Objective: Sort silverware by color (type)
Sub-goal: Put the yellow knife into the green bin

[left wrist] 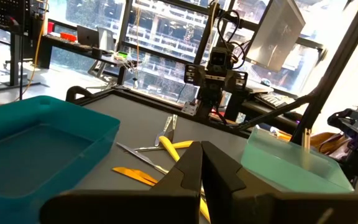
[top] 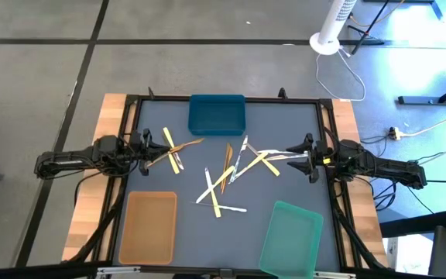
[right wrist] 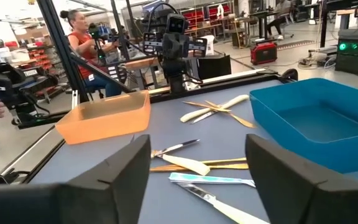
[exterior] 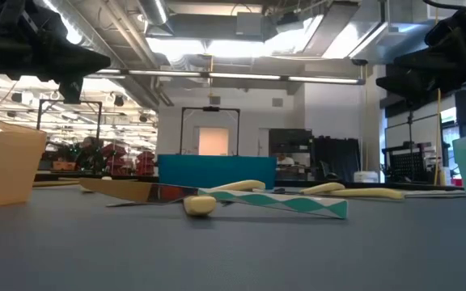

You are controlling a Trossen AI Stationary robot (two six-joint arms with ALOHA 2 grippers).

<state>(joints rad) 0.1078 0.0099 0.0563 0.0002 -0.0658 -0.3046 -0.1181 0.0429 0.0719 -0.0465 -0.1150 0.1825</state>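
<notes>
Nearest the front edge of the dark table [top: 300, 132], an orange tray [top: 148, 225] lies at the left and a green tray [top: 291, 236] at the right, tilted and partly over the table's front edge. Between them and a little farther back, the silverware [top: 227, 174] lies scattered across the middle of the table: white, pale yellow and wood-brown pieces, several crossing one another. One more small cluster, a yellow piece and a brown piece crossed, sits to the left of the main heap, just beside the left gripper [top: 147, 147].

That left gripper hangs over the table's left side with its fingers closed together and nothing between them, as the left wrist view shows. Opposite it, the right gripper [top: 307, 157] hangs over the right side of the table close to the right end of the heap, its two fingers [right wrist: 114, 171] spread wide apart and holding nothing.

Farthest back, a blue tray [top: 217, 114] sits at the middle of the far edge. Beyond the table, a person [right wrist: 79, 37] is seen in the room.
</notes>
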